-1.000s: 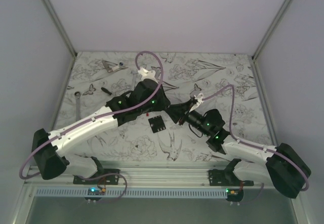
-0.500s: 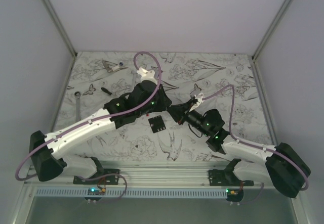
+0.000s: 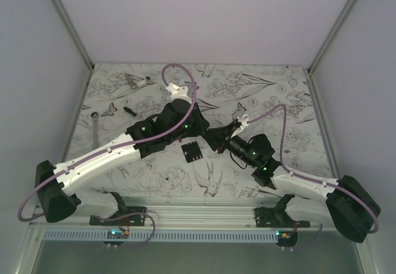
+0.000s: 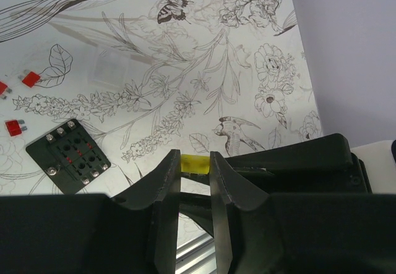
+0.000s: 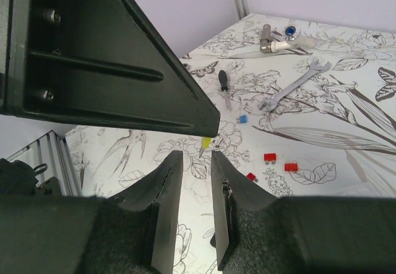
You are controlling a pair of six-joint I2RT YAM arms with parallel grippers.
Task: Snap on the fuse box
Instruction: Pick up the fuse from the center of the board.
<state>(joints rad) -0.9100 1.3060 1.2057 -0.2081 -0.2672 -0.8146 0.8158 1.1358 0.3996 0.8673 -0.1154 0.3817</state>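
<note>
The left arm and right arm are white, with black joints carrying small green lights. A purple cable runs along each. The left tool and right tool are matt black with wedge-shaped fingers; two screws sit behind the left tool's tip.

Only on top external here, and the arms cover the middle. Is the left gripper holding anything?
Observer: Yes. In the left wrist view, the left gripper is shut on a small yellow fuse.
Operator: And the other arm?
Observer: Its own camera shows the right gripper with a narrow gap between the jaws and nothing in it.
Operator: Any fuse box slots filled?
Observer: None are. The fuse box has tiny red marks on it, but its slots are empty.
</note>
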